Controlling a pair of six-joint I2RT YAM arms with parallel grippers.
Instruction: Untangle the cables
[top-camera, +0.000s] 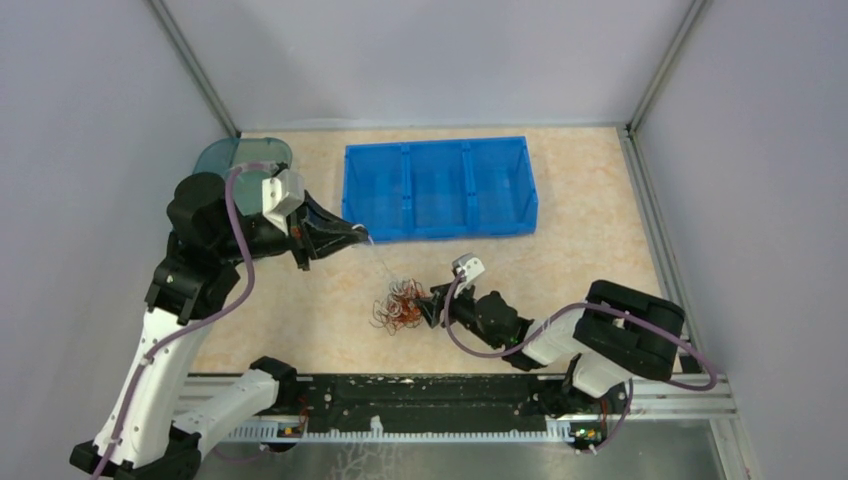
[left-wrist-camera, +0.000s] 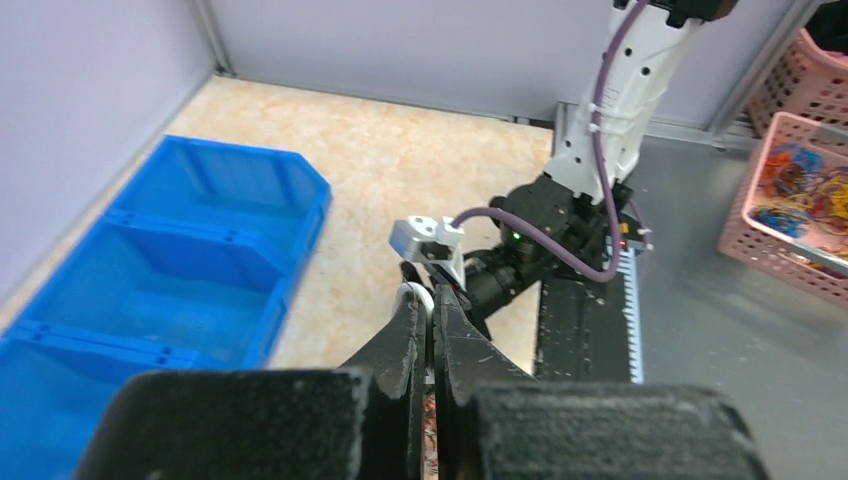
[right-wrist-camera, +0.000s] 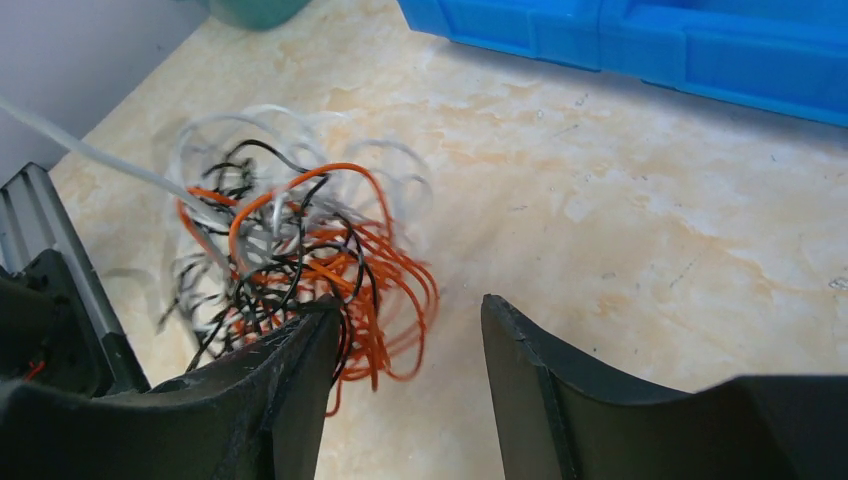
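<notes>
A white strand (right-wrist-camera: 100, 155) is pinched by the left fingers (left-wrist-camera: 410, 345), beyond the cables (right-wrist-camera: 300, 250); next, the cables must be pinned by the spread right fingers (right-wrist-camera: 540, 390).

Place: a robotics lab test cell
Enclosure: plain pale panels (top-camera: 420, 50) on aluminium posts (top-camera: 195, 65) wall the counter (top-camera: 590, 230) on three sides
Rig: a left arm (top-camera: 150, 350) and a right arm (top-camera: 555, 340), trailing purple-grey cabling (left-wrist-camera: 597, 150), bolted to a black rail (top-camera: 420, 395) at the near edge
Storage: a blue three-compartment bin (top-camera: 437, 188) on the counter; pink baskets (left-wrist-camera: 785, 268) on a grey bench (left-wrist-camera: 720, 360) beside
</notes>
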